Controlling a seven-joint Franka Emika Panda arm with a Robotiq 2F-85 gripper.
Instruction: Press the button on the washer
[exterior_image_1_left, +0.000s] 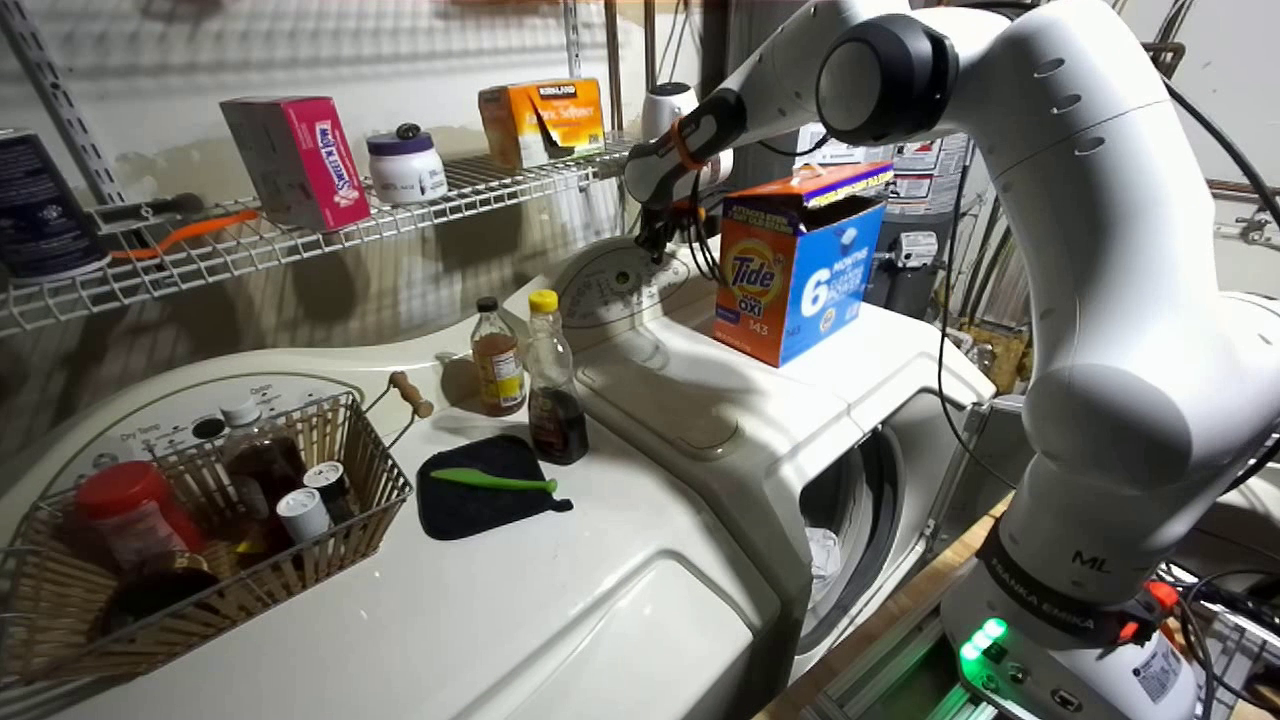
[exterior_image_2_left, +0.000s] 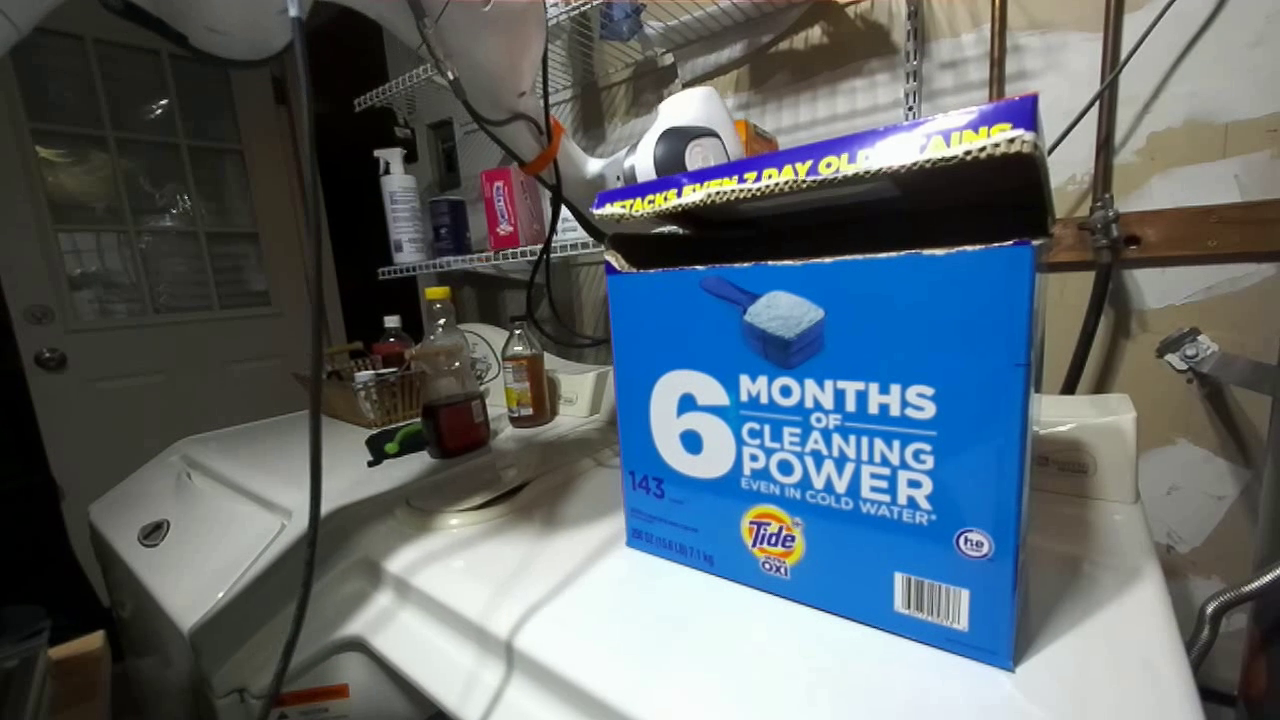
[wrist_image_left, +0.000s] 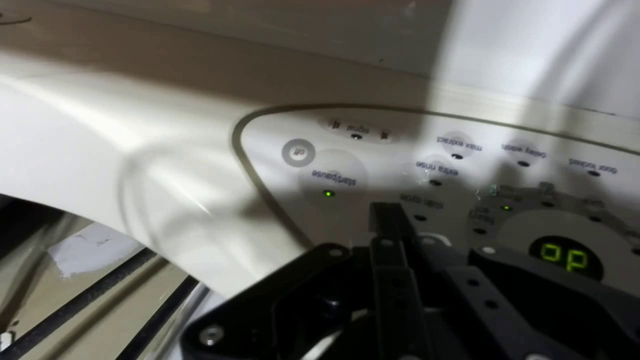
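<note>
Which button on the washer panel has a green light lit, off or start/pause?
The start/pause button: in the wrist view, a green light glows by its label. The off button beside it, ringed in grey, shows none.

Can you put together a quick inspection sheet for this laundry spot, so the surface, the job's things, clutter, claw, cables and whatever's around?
Surface: top of the washer is white, shadows across it.
Job's things: start/pause button has its green light lit; display is lit too.
Clutter: open Tide box on the washer; two bottles, basket and green utensil on a black pot holder, all on the dryer.
Claw: seems shut, nothing held; close to the control panel, contact cannot be told.
Cables: dark, hanging in both exterior views, some beside the Tide box.
Surroundings: loaded wire shelf; paned door.
</note>
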